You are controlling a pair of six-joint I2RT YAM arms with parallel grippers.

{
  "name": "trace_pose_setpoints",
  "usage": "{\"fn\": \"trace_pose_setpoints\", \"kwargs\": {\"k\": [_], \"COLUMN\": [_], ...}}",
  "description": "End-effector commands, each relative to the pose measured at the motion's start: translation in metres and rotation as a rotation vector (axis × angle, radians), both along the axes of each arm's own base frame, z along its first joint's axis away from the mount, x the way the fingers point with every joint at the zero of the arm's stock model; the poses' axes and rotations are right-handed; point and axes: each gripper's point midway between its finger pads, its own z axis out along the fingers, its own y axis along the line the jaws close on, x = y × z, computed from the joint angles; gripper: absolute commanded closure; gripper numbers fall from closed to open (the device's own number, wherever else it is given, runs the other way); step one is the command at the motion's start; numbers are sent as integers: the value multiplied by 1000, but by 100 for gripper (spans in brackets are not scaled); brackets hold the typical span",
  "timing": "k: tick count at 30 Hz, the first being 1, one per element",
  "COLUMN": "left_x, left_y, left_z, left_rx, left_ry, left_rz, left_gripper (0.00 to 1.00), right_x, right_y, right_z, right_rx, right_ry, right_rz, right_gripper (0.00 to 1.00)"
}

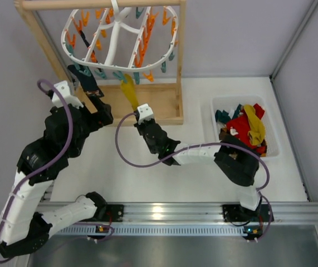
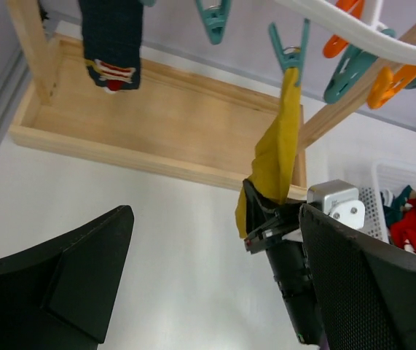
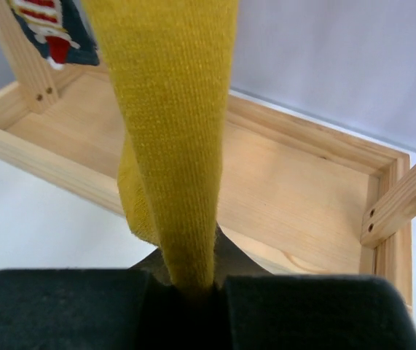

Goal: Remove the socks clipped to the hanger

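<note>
While the left hand [image 2: 215,233] gapes, the right hand [image 3: 186,288] pinches 1 limp knitted mustard sock [image 3: 167,109].

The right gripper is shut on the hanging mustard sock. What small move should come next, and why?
Probably a short, steady pull downward and back toward the arms. The right gripper is clamped on the lower part of the mustard sock, while the sock's top is pinched in a teal clip on the hanger. A tug along the sock should slip it free.
</note>
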Motion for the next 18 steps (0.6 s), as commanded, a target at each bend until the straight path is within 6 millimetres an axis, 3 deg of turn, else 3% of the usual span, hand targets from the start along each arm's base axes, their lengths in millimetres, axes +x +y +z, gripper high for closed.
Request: {"fn": "trace_pose_setpoints", "kwargs": {"k": [1, 2, 3, 5, 9, 10, 15, 18], "left_x": [23, 36, 40, 60, 85, 94, 114, 122], "left_y": [-37, -48, -51, -61, -72, -77, -74, -72], "left_z": [31, 26, 37, 32, 48, 43, 39, 36], "left_rx": [-101, -86, -103, -90, -100, -79, -70, -91], "left_ry": [-58, -31, -46, -21, -48, -35, -30, -30], "left_rz": [-80, -79, -76, -42, 6, 9, 23, 1], "left_gripper": [1, 1, 1, 1, 2, 2, 3, 6], "right_x": [-27, -32, -35, -40, -51, -56, -67, -67], "right_y": [6, 4, 2, 3, -1, 2, 9, 3], "right_z": [61, 68, 63, 60, 65, 66, 69, 73], "right_rx": [155, 168, 157, 147, 160, 164, 229, 250], "right_ry": [-62, -65, -55, -39, -29, -25, 63, 81], "right_rz": [151, 169, 184, 214, 261, 295, 442, 473], "right_gripper": [100, 100, 100, 100, 100, 100, 100, 100]}}
